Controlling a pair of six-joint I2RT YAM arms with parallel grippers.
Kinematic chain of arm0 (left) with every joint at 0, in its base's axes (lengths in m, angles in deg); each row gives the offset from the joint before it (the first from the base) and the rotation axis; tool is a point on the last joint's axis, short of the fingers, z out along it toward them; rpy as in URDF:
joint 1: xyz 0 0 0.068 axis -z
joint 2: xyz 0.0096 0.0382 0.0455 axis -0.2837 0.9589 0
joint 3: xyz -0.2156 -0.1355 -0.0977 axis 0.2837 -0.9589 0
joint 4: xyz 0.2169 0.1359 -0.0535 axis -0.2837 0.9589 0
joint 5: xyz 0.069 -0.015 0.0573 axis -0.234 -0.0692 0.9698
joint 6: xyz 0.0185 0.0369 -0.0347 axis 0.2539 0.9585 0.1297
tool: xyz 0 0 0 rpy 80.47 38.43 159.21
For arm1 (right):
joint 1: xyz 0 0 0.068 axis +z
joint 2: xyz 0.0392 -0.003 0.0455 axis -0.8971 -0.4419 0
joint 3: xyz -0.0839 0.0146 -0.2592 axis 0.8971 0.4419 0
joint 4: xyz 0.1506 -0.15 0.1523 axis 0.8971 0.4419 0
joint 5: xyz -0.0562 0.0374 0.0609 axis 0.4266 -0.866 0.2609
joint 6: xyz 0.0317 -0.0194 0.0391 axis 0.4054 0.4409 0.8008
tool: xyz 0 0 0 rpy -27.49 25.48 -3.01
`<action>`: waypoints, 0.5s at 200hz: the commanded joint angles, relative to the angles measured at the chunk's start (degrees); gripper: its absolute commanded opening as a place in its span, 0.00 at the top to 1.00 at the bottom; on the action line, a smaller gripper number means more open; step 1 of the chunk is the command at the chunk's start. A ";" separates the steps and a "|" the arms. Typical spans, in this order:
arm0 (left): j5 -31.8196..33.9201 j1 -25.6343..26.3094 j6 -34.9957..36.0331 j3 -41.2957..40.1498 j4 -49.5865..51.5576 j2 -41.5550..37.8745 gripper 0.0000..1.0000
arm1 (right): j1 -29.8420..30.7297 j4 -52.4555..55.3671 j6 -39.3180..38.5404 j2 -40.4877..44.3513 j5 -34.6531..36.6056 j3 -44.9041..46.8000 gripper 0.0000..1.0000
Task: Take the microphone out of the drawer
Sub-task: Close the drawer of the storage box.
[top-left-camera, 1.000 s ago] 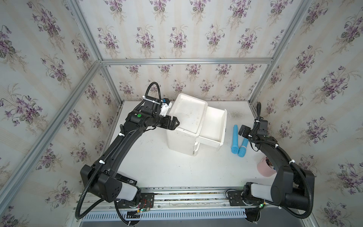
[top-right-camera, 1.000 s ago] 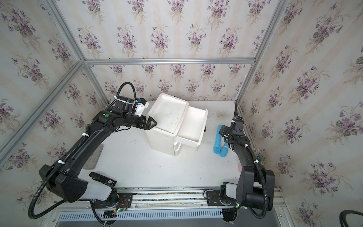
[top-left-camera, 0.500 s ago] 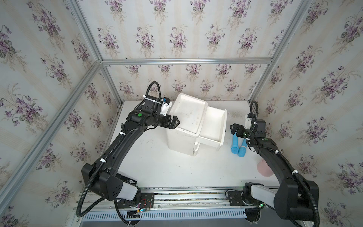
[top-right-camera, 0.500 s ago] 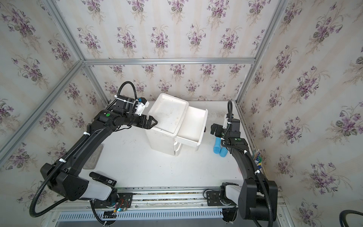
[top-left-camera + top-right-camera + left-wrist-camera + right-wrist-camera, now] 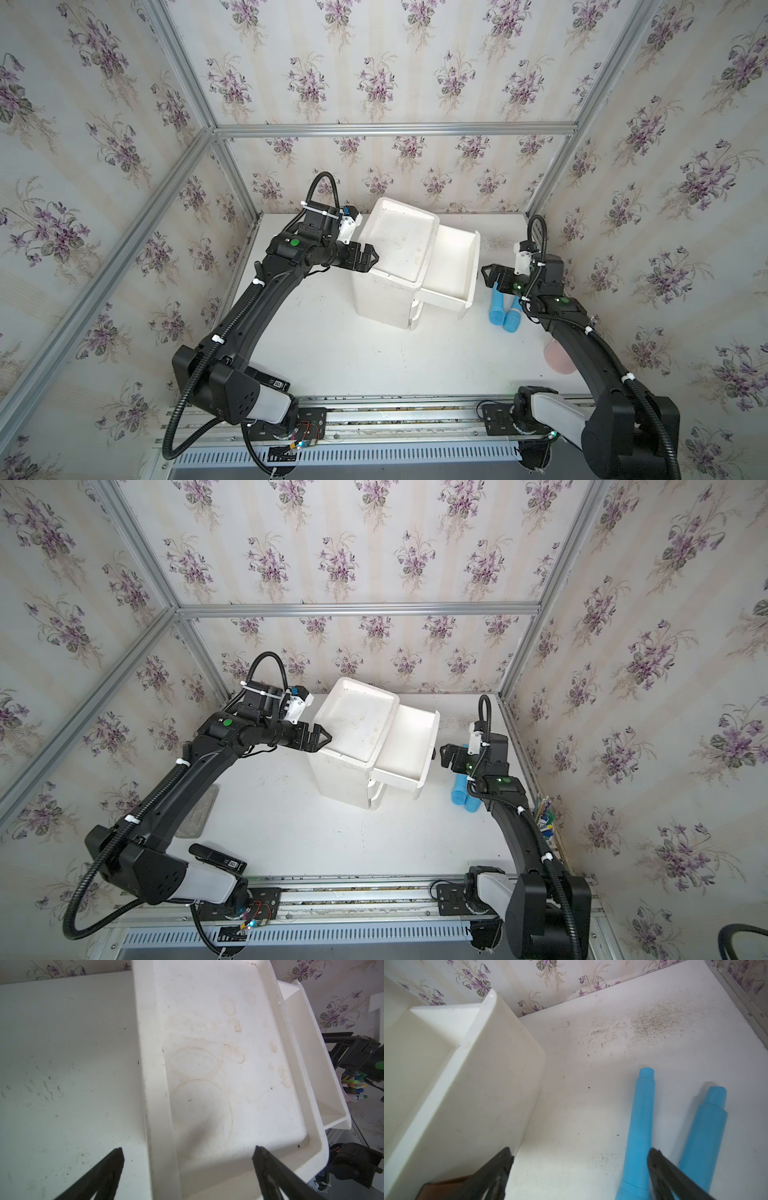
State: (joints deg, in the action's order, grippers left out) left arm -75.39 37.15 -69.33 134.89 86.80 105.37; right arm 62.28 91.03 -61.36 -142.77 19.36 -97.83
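Pink cup [image 5: 555,361] sits near the blue microphones [image 5: 496,311].

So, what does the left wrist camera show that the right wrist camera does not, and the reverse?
Only the left wrist view: the stained top of the white cabinet, the open left gripper and a cup of pens past the cabinet.
Only the right wrist view: the two blue microphones, lying side by side on the table, outside the drawer.
Both: the pulled-out drawer and the white table.
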 commanded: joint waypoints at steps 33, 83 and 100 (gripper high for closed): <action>-0.77 -0.38 0.22 -0.21 -0.73 -0.60 0.01 | 0.13 0.98 -1.03 0.79 -3.29 -1.07 0.01; -1.84 -1.22 0.22 -0.66 -0.71 -1.19 0.01 | 0.61 0.43 -0.18 1.09 -5.31 -0.88 0.02; -1.83 -1.23 0.16 -0.66 -0.74 -1.19 0.01 | 0.79 0.48 -0.47 1.95 -5.56 0.00 0.02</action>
State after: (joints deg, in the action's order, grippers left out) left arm -76.25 36.01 -69.33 134.32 86.52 104.36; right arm 62.82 91.86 -61.36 -141.83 15.14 -98.49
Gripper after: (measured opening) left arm 0.993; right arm 0.980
